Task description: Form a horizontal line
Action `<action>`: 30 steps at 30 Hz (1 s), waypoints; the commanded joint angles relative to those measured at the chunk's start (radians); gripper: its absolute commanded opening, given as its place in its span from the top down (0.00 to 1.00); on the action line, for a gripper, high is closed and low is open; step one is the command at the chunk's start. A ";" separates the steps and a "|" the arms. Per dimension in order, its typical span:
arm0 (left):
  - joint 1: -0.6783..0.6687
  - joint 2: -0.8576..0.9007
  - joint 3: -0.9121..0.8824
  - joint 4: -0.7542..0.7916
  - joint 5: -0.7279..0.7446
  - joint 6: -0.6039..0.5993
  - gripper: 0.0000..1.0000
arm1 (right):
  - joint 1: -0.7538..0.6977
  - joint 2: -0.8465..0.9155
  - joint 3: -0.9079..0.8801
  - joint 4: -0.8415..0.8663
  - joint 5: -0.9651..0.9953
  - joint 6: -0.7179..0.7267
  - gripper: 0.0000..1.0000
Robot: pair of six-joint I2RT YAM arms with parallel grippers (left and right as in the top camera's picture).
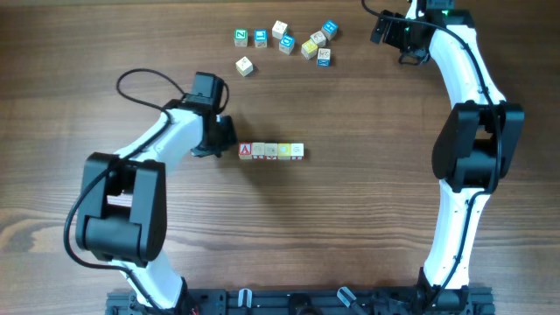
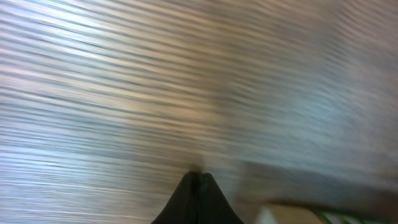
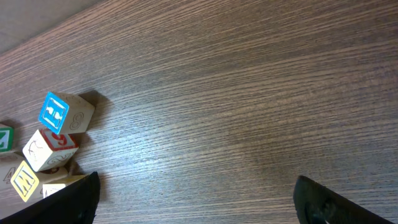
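1. Overhead, left side: left gripper (image 1: 226, 143) is low over the table (image 1: 367, 227), just beside the left end of the horizontal line (image 1: 272, 150). Can't tell from here whether it touches.
2. Left wrist view is heavily blurred but adds what overhead lacks: the left fingertips (image 2: 199, 186) are pressed together, clenched on nothing. There's a pale shape (image 2: 292, 214) at its bottom-right edge, too blurred to identify.
3. Horizontal line, seen only overhead: five cubes in a straight row mid-table, side by side, red "A" cube (image 1: 246, 150) at the left end, yellow cube (image 1: 284, 150) second from the right.
4. Loose cubes (image 1: 286, 42) are scattered at the far edge, well apart from the row.
5. Right gripper (image 1: 391, 29) is in the far right corner, near the loose cubes. Right wrist view shows its fingers (image 3: 68, 199) spread wide, released, bare table between them. Close-up at its left edge: blue-faced cube (image 3: 62, 112), red-marked cube (image 3: 50, 148), yellow-faced cube (image 3: 25, 180).
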 commanded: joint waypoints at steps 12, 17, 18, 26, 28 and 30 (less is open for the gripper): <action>0.262 0.015 -0.008 0.004 -0.055 -0.032 0.00 | 0.003 -0.037 0.014 0.002 0.002 -0.010 0.00; 0.262 0.015 -0.008 0.004 -0.055 -0.032 0.00 | 0.003 -0.037 0.014 0.001 0.002 -0.010 0.01; 0.262 0.015 -0.008 0.004 -0.056 -0.032 0.00 | 0.003 -0.037 0.014 0.002 0.002 -0.010 0.00; 0.262 0.015 -0.008 0.004 -0.055 -0.032 0.00 | 0.003 -0.037 0.014 0.002 0.002 -0.010 0.00; 0.262 0.015 -0.008 0.004 -0.055 -0.032 0.00 | 0.003 -0.037 0.014 0.002 0.002 -0.010 0.00; 0.262 0.015 -0.008 0.004 -0.056 -0.032 0.00 | 0.003 -0.037 0.014 0.002 0.002 -0.011 0.00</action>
